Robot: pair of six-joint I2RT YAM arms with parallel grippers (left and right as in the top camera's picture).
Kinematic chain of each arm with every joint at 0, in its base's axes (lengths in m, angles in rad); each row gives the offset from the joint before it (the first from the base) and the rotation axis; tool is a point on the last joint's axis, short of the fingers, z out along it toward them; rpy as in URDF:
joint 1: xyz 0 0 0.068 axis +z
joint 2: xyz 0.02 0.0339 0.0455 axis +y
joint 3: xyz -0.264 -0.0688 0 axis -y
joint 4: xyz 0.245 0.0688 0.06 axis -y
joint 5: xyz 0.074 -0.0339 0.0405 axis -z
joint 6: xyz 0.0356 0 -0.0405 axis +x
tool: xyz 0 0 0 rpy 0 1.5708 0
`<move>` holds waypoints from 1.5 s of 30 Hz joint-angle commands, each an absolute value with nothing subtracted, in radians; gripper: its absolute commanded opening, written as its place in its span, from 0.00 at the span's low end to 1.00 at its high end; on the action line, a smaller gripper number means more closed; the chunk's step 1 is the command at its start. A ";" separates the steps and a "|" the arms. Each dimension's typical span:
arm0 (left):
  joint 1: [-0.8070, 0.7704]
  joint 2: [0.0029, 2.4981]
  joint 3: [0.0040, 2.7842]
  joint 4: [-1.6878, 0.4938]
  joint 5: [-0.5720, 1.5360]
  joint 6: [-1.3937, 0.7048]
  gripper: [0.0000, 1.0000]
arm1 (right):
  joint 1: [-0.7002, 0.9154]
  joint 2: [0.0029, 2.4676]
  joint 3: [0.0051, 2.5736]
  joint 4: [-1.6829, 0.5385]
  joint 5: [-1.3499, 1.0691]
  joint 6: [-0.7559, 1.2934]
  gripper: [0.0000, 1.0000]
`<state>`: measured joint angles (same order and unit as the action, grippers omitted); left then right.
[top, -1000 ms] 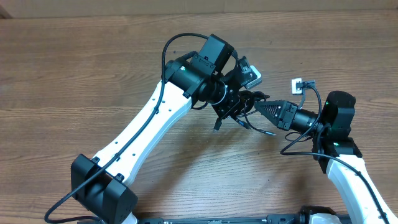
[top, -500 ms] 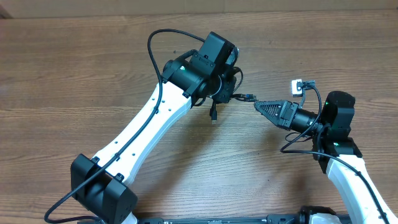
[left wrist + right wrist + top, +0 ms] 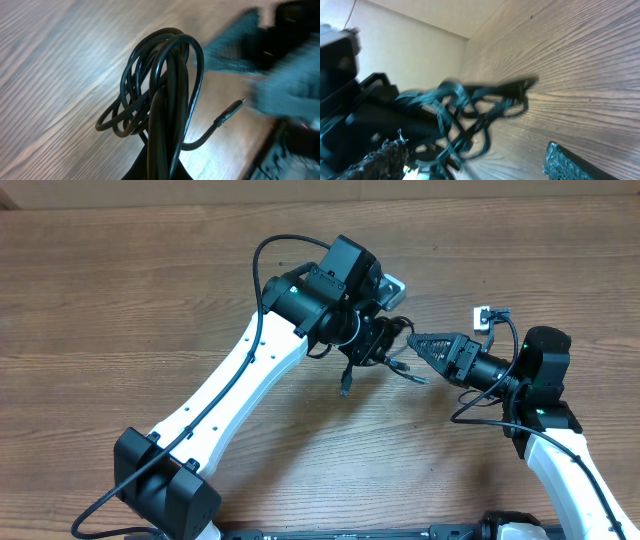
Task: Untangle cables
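The cables (image 3: 388, 352) are a bunch of thin black loops hanging from my left gripper (image 3: 372, 343), which is shut on them above the table's middle. One plug end (image 3: 346, 386) dangles below left, another strand end (image 3: 412, 376) points right. In the left wrist view the looped cables (image 3: 160, 90) rise from the shut jaws at the bottom edge, with a free plug tip (image 3: 233, 108). My right gripper (image 3: 420, 341) is just right of the bundle, open. In the right wrist view its fingers (image 3: 384, 161) stand wide apart, with the blurred cables (image 3: 465, 115) ahead between them.
A small white wrist camera is mounted on the right arm behind the gripper. The left arm (image 3: 230, 390) crosses the table from the front left. The right arm's own thick cable (image 3: 500, 395) loops beside its wrist.
My right gripper has opened, letting go of the strand it held stretched half a second ago. The left gripper has swung the bundle back toward the right gripper's tips.
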<state>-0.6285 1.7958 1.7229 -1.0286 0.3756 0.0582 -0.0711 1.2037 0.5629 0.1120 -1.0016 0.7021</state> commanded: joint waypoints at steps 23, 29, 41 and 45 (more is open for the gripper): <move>-0.633 1.794 1.736 -1.018 0.518 0.157 0.04 | -0.067 1.201 0.577 0.126 -1.052 0.616 0.33; -0.662 1.795 1.736 -1.016 0.517 0.157 0.04 | -0.067 1.201 0.577 0.129 -1.053 0.616 0.13; -0.681 1.798 1.736 -0.992 0.393 0.121 0.04 | -0.067 1.201 0.577 0.118 -1.056 0.617 0.04; -0.681 1.798 1.736 -0.971 0.133 -0.113 0.04 | -0.067 1.201 0.577 0.097 -1.055 0.637 0.04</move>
<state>-0.6750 1.7958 1.7229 -0.9890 0.3714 0.0845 -0.0711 1.2037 0.5629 0.1089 -1.0466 0.6250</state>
